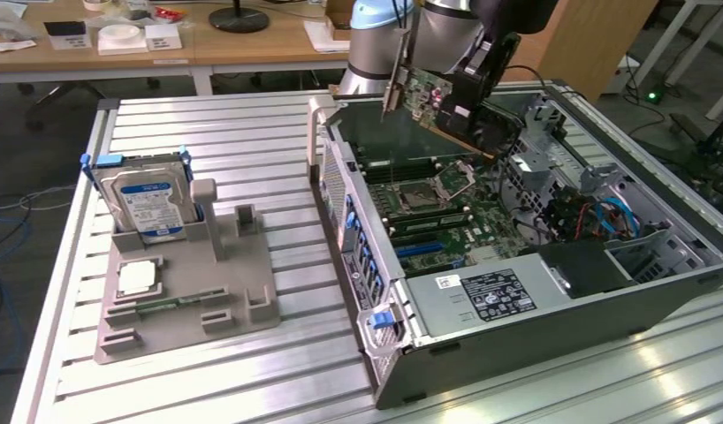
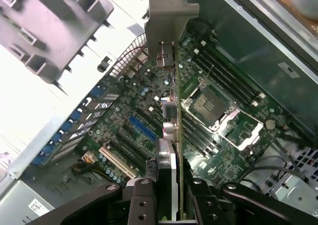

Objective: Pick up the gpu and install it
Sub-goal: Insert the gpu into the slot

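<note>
The pincer (image 2: 171, 187) grips the gpu (image 1: 438, 106) at upper centre of the exterior view; best to hold it upright (bracket toward the case (image 1: 515, 322) rear) above the blue slot (image 2: 141, 130).

The thin flat gpu card (image 1: 436, 99) has a green circuit face speckled with small silver and dark parts, and a plain silver metal bracket (image 2: 169, 16). The metal gripper (image 2: 171, 196) is matte black. The open steel computer case (image 1: 515, 344) is grey, its motherboard (image 1: 456, 221) dark green with black slots and one bright blue slot (image 2: 141, 129). The boxy hard drive (image 1: 146, 203) carries a blue-and-white label. The moulded plastic fixture tray (image 1: 202, 291) is uniform grey. The ribbed aluminium table (image 1: 220, 132) is silver, striped with parallel grooves.
</note>
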Controlling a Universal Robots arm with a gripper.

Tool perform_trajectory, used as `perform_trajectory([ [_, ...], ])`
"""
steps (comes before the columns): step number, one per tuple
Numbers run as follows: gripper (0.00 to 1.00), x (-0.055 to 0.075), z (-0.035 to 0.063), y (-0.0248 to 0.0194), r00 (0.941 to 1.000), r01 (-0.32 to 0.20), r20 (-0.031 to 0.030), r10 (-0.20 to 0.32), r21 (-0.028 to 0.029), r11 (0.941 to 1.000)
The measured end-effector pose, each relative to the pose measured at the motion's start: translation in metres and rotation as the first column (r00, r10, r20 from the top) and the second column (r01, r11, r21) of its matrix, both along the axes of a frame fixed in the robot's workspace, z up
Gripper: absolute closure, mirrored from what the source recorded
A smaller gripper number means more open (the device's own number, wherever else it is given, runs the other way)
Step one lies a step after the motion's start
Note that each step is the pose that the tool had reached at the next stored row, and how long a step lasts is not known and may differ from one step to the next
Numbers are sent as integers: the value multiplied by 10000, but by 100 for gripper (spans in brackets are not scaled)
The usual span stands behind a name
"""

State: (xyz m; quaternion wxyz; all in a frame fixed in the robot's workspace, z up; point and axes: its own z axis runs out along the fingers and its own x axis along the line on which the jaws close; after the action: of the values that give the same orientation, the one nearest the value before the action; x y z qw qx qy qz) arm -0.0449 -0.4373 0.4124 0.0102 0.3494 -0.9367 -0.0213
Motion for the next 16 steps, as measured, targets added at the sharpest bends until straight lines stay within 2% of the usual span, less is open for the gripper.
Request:
perform_trajectory([
  [4,72,0,-1,0,9979,-648,0,648,0,9979],
  [8,72,0,-3,0,9911,-1331,-1,1331,0,9911],
  [11,72,0,-5,0,9829,-1841,0,1841,0,9829],
  [16,72,0,-10,0,9622,-2723,-1,2723,0,9622],
])
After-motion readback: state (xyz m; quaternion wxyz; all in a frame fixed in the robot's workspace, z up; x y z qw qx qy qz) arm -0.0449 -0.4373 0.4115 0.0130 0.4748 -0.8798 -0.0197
